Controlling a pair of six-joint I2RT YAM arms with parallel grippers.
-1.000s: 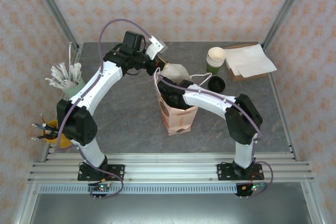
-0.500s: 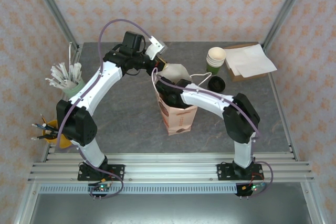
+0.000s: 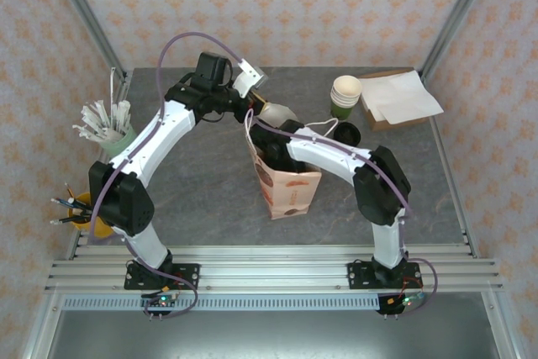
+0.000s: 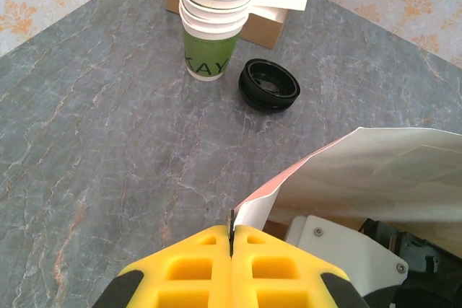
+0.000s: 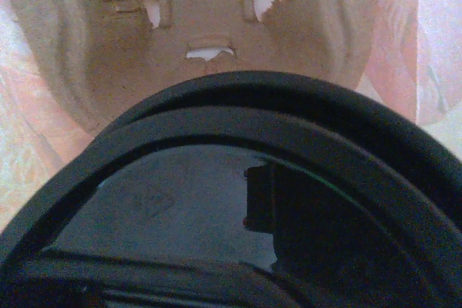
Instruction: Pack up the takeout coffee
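Note:
A pink-and-white paper bag (image 3: 290, 191) stands open at mid-table. My left gripper (image 3: 257, 107) is shut on the bag's upper edge, and the yellow fingers (image 4: 195, 265) pinch that edge (image 4: 253, 210) in the left wrist view. My right arm (image 3: 336, 157) reaches down into the bag's mouth, so its gripper is hidden inside. In the right wrist view the takeout coffee's black lid (image 5: 253, 128) sits very close under the camera, with a brown cardboard cup carrier behind it. The cup below the lid is hidden.
A stack of green cups (image 3: 345, 94) and loose black lids (image 3: 347, 134) stand back right, beside a box of white napkins (image 3: 399, 98). A mint cup of white sticks (image 3: 109, 128) and a yellow pen holder (image 3: 80, 212) line the left edge.
My right forearm has shifted only a little, its wrist still in the bag. The bag's white flap shows less. The left gripper has kept its pinch in place.

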